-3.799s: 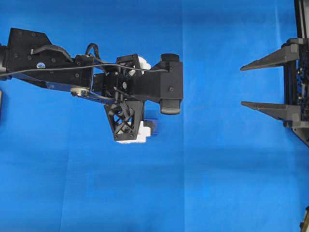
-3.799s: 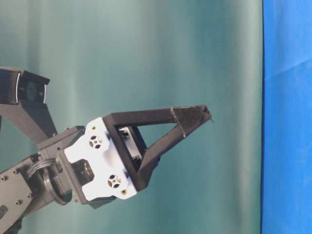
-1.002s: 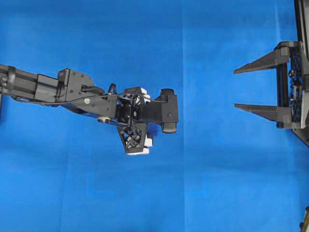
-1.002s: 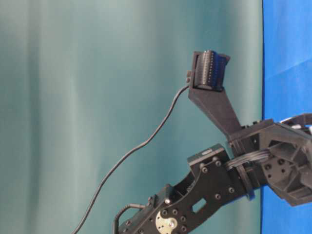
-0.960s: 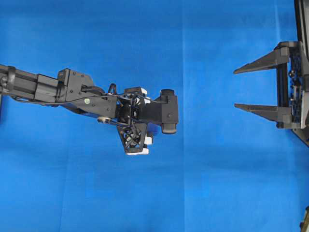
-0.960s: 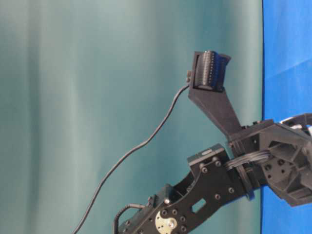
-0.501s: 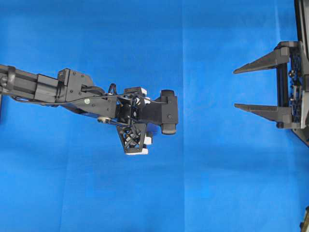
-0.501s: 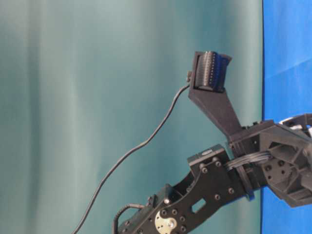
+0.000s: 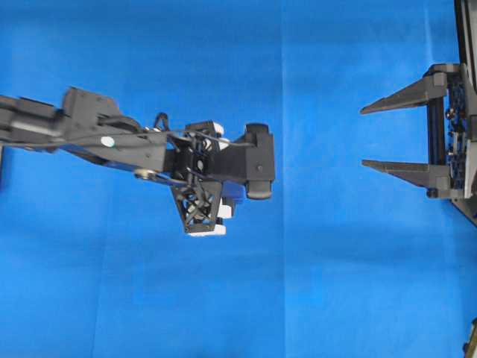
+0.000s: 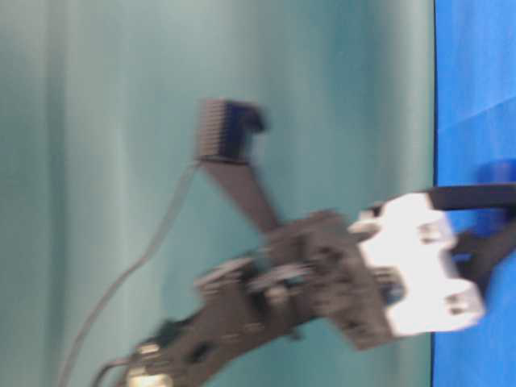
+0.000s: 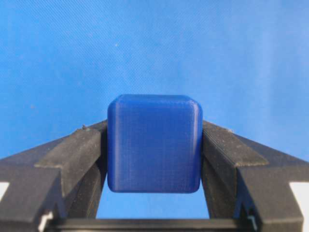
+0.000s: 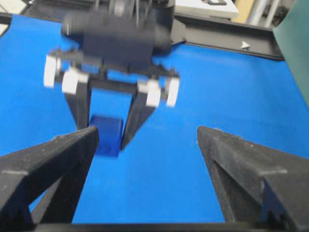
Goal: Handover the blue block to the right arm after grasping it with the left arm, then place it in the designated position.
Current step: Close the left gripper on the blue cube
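The blue block point(image 11: 153, 145) is a small dark-blue cube with rounded edges, squeezed between the two black fingers of my left gripper point(image 11: 154, 124), which is shut on it above the blue cloth. In the right wrist view the same block point(image 12: 106, 135) hangs between the left gripper's fingers point(image 12: 137, 116), below its white rail caps. In the overhead view the left gripper point(image 9: 205, 207) points down and its wrist hides part of the block. My right gripper point(image 9: 364, 136) stands open at the right edge, well apart from the block, with nothing between its fingers point(image 12: 227, 154).
Blue cloth point(image 9: 320, 283) covers the table. A teal backdrop point(image 10: 121, 121) fills the table-level view, where the left arm point(image 10: 322, 274) is motion-blurred. A black frame rail point(image 12: 227, 34) runs along the far side behind the left arm.
The left arm has started moving with the block still gripped: its wrist shifted slightly left in the overhead view and swung into blur at table level. The right arm stayed still.
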